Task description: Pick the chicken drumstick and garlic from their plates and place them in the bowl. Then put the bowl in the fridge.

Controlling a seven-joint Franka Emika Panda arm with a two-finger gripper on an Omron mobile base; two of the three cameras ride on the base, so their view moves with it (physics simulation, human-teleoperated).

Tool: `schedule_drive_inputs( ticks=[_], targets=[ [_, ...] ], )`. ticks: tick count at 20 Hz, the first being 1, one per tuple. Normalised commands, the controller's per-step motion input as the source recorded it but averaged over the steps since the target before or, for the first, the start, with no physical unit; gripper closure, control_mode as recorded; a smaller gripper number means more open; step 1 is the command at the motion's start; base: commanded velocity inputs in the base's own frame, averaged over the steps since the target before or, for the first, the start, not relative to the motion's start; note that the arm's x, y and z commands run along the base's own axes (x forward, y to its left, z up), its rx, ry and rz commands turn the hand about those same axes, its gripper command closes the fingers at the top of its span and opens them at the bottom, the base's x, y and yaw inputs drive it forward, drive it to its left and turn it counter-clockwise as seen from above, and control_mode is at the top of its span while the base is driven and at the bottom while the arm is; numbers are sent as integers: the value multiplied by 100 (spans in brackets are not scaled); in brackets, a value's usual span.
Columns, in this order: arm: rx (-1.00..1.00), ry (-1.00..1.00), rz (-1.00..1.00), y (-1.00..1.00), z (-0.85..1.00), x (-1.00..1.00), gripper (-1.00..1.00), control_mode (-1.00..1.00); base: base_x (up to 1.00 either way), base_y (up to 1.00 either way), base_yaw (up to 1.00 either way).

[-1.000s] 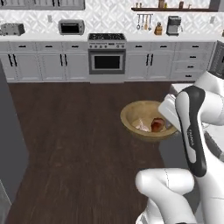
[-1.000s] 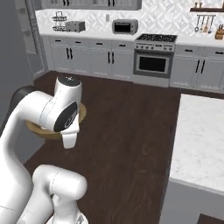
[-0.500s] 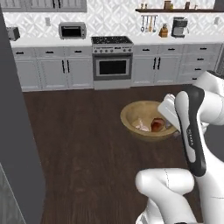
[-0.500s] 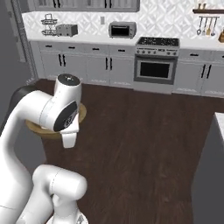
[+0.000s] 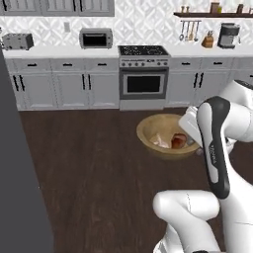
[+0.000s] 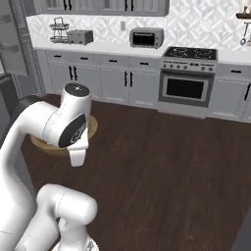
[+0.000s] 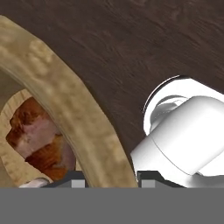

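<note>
The loading looks done and the carrying step is in hand: the bowl (image 5: 167,134) hangs in the air over the dark wood floor (image 5: 99,163), held up by the arm while the base faces the far run of cabinets and the oven (image 5: 143,84). In the hand view the hand (image 7: 107,177) is clenched on the bowl's rim — the thick tan wall rises straight from between the two fingertips, one tip inside the bowl and one outside. Inside it, just to the inner side of the hand, lies the chicken drumstick (image 7: 37,138), reddish-brown and glossy against the wooden bottom. In the left base view a paler lump sits touching the drumstick, on the side farther from the hand; this I take to be the garlic (image 5: 159,141), though it is too small there to be sure of its shape. Both pieces sit low in the bowl, well under the rim. What remains, by my judgement, is to bring the bowl to the fridge and set it on a shelf; a dark grey slab (image 5: 20,163) at the left edge of the left base view may be part of it or its door — I cannot tell which. The next move calls for keeping the bowl level so that nothing rolls out, since the grip is on one side of the rim only.
</note>
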Motion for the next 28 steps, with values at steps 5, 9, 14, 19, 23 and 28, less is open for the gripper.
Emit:
schedule_drive_inputs(
  ticks=[5,9,14,19,23,28],
  targets=[
    [0,0,0,0,0,0,100,100,100,-39,48],
    [0,0,0,0,0,0,100,100,100,-49,51],
    [0,0,0,0,0,0,100,100,100,-47,51],
    [0,0,0,0,0,0,100,100,100,-49,52],
    [0,0,0,0,0,0,100,100,100,-42,55],
    [0,0,0,0,0,0,100,100,100,-37,58]
  ],
)
